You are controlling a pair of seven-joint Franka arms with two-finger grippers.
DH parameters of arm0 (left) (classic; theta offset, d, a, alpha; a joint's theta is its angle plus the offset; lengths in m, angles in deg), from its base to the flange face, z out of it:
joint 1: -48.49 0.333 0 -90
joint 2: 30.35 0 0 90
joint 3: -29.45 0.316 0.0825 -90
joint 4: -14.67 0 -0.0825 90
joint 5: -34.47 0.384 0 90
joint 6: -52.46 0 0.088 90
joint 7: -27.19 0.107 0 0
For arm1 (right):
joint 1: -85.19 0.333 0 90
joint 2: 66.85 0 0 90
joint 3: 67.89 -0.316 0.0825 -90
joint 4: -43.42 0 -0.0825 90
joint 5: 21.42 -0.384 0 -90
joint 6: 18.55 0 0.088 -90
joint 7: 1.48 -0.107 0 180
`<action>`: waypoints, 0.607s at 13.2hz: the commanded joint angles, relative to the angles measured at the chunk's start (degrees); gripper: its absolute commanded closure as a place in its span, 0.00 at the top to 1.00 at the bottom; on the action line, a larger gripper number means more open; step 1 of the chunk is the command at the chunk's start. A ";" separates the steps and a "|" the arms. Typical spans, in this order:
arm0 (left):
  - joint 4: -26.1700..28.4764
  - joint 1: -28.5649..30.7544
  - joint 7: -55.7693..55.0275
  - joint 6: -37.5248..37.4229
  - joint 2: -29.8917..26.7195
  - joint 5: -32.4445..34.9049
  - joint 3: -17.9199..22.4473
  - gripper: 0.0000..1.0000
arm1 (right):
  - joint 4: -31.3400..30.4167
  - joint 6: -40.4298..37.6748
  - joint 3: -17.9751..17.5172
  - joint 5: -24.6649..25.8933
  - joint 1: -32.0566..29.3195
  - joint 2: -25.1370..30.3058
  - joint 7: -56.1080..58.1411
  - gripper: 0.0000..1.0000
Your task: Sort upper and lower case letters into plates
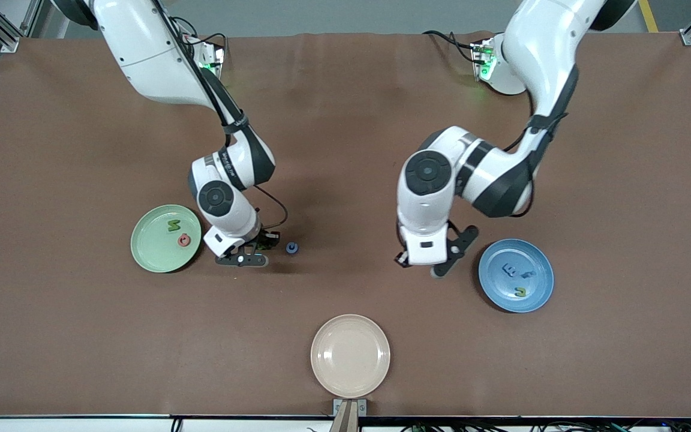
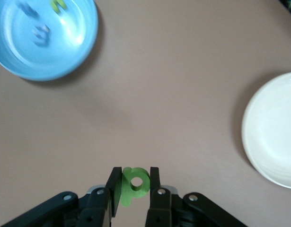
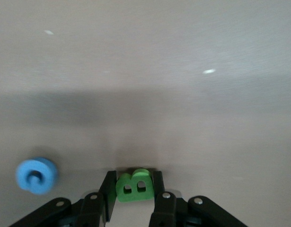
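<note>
Right claw (image 3: 132, 189) is down at the counter (image 1: 345, 120), just beside the mint green plate (image 1: 152, 255) toward the middle, pinched shut on a green "B" (image 3: 133, 186) that looks to sit at counter level. Left claw (image 2: 131, 187) is over bare counter beside the blue plate (image 1: 501, 294), clamped on a green lowercase letter, p or b (image 2: 134, 184), orientation unclear.

Mint plate holds a green letter (image 1: 173, 225) and the pinkish-red letter (image 1: 184, 240). Blue plate holds two blue letters (image 1: 510, 269) and a yellow-green one (image 1: 520, 292). One blue curled letter (image 1: 291, 247) lies loose on the counter just beside the right claw. Beige plate (image 1: 350, 355) near the front edge is not a target.

Risks:
- both grips are only thin pinches on the flat sides, so a letter could twist or slip on the lift
- right claw swinging out may knock the loose blue letter
- B going into the wrong plate; which plate takes capitals is hard to tell from here
- left letter released short lands on the counter or bounces off the rim
- either letter ending up in the beige plate
</note>
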 commanded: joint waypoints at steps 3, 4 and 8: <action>12.67 11.63 10.73 2.63 -5.91 -1.31 -3.34 0.00 | -3.41 -9.97 -0.71 1.05 -12.35 9.35 17.95 0.00; 14.69 14.79 13.97 4.38 -6.26 -1.31 -4.31 0.00 | -4.72 -9.98 -0.71 2.18 -14.63 10.58 22.08 0.00; 21.21 22.63 24.02 14.31 -6.10 -1.05 -5.20 0.00 | -14.20 -1.05 -0.62 6.76 -24.13 13.23 33.52 0.00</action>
